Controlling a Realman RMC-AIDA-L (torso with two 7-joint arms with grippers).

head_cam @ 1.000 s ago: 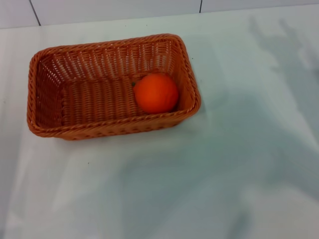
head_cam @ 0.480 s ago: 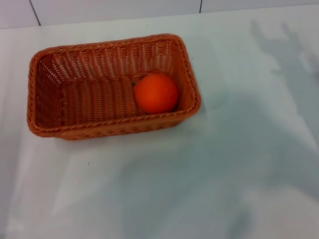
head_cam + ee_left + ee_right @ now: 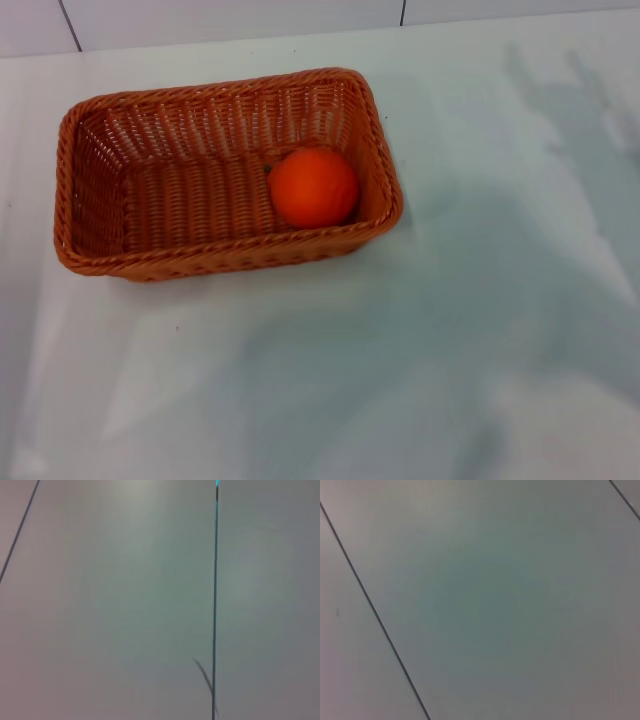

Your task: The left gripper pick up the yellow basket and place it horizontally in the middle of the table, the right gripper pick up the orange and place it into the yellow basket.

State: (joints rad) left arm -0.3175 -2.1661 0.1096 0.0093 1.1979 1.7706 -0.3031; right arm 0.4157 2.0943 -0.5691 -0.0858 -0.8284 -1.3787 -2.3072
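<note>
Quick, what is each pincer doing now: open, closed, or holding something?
Left pincer: not in view in any picture.
Right pincer: not in view either.
The orange lies in the basket, held by neither.

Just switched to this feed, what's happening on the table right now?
Nothing is being handled. The woven orange-brown wicker basket sits flat on the plain white table, left of its middle, with the smooth bright orange fruit resting inside at its right end. Neither gripper shows in any view; both wrist cameras see only pale, seamed panels.
</note>
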